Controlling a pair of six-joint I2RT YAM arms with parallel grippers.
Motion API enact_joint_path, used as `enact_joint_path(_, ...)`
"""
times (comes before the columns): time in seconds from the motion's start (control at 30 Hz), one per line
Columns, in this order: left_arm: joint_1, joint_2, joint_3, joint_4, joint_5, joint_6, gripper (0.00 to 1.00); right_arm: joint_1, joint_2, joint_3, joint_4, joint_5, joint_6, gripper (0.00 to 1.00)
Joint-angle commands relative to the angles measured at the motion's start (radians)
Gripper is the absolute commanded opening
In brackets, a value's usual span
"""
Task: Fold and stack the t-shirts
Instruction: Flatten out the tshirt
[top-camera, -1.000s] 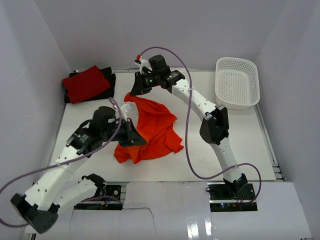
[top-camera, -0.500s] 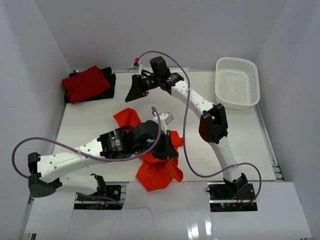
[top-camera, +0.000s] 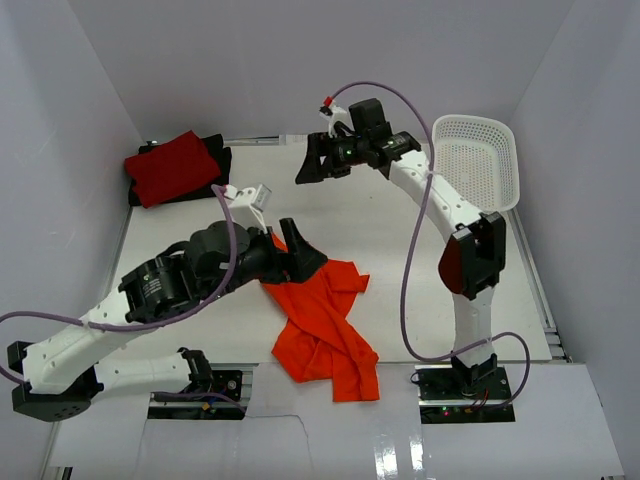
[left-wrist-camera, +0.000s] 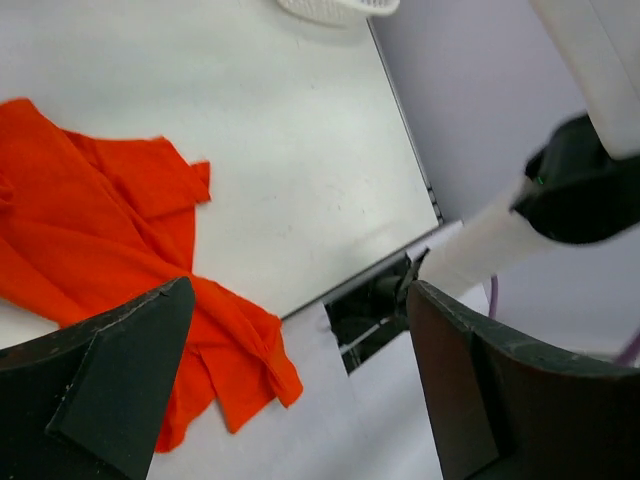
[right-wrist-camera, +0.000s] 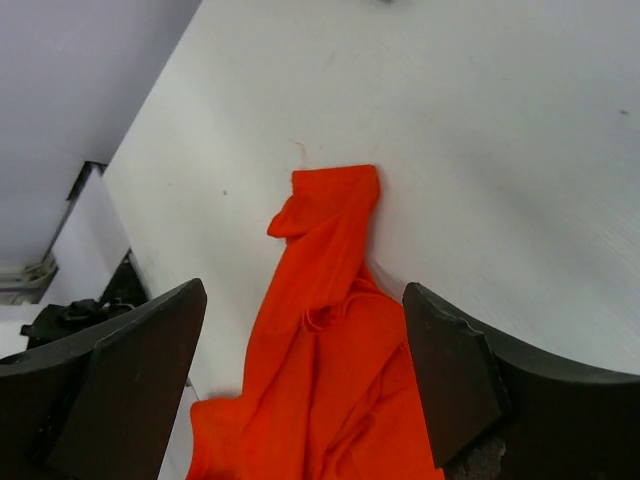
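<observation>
The orange t-shirt (top-camera: 322, 322) lies crumpled at the front middle of the table, one end hanging over the near edge. It also shows in the left wrist view as the orange t-shirt (left-wrist-camera: 95, 225) and in the right wrist view as the orange t-shirt (right-wrist-camera: 335, 350). My left gripper (top-camera: 302, 250) hovers open high above the shirt's far end, holding nothing; its open jaws (left-wrist-camera: 300, 375) frame the table's near edge. My right gripper (top-camera: 309, 168) hangs open high over the far middle, empty (right-wrist-camera: 305, 375). A folded crimson t-shirt (top-camera: 170, 165) rests on the black t-shirt (top-camera: 218, 165) at the back left.
A white perforated basket (top-camera: 478, 190) stands at the back right. Its rim (left-wrist-camera: 335, 8) shows at the top of the left wrist view. White walls close in the table on three sides.
Both grippers have opened and let go of the orange t-shirt, which dropped to the front of the table. The left arm rose; the right arm swung right.
</observation>
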Motion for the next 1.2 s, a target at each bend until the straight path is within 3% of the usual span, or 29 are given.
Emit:
enact_joint_path(0.0,0.071,0.001,0.053,-0.085,-0.058,0.074,0.98,0.017,-0.144,-0.061,-0.098,0.197,-0.095,0.85)
enact_joint_path(0.07,0.118,-0.004,0.032,-0.071,-0.029,0.113,0.98,0.022,-0.215,-0.115,-0.166,0.237,-0.103,0.84)
enact_joint_path(0.1,0.216,0.001,0.023,-0.065,0.006,0.135,0.98,0.028,-0.241,-0.138,-0.189,0.272,-0.102,0.84)
enact_joint_path(0.17,0.372,0.016,0.000,-0.033,0.214,0.226,0.98,0.048,-0.322,-0.229,-0.250,0.312,-0.106,0.84)
enact_joint_path(0.2,0.566,0.030,-0.058,-0.008,0.319,0.257,0.98,0.083,-0.356,-0.272,-0.261,0.361,-0.109,0.83)
enact_joint_path(0.23,0.685,0.034,-0.103,0.024,0.560,0.287,0.98,0.101,-0.426,-0.320,-0.267,0.386,-0.108,0.84)
enact_joint_path(0.27,0.804,0.042,-0.158,0.115,0.703,0.311,0.98,0.120,-0.462,-0.424,-0.267,0.407,-0.102,0.83)
enact_joint_path(0.3,1.064,0.066,-0.275,0.172,0.851,0.339,0.97,0.153,-0.535,-0.478,-0.266,0.436,-0.082,0.83)
enact_joint_path(0.33,1.194,0.096,-0.324,0.220,1.109,0.344,0.95,0.167,-0.578,-0.531,-0.260,0.447,-0.066,0.83)
enact_joint_path(0.37,1.279,0.132,-0.349,0.260,1.165,0.356,0.93,0.180,-0.615,-0.637,-0.252,0.458,-0.050,0.83)
enact_joint_path(0.4,1.316,0.203,-0.335,0.256,1.110,0.401,0.93,0.198,-0.697,-0.691,-0.240,0.464,-0.011,0.82)
enact_joint_path(0.57,1.313,0.274,-0.318,0.314,0.973,0.376,0.96,0.326,-0.891,-0.939,-0.253,0.532,0.105,0.80)
enact_joint_path(0.73,1.316,0.395,-0.287,0.345,0.966,0.374,0.95,0.589,-0.991,-1.111,-0.275,0.688,0.286,0.80)
enact_joint_path(0.87,1.315,0.462,-0.252,0.355,0.937,0.377,0.95,0.800,-1.014,-1.162,-0.319,0.810,0.502,0.76)
enact_joint_path(1.0,1.315,0.507,-0.235,0.352,0.896,0.361,0.95,0.937,-0.982,-1.158,-0.411,0.910,0.688,0.68)
enact_joint_path(1.17,1.315,0.533,-0.214,0.365,0.844,0.324,0.95,1.099,-0.930,-1.175,-0.416,0.917,0.859,0.66)
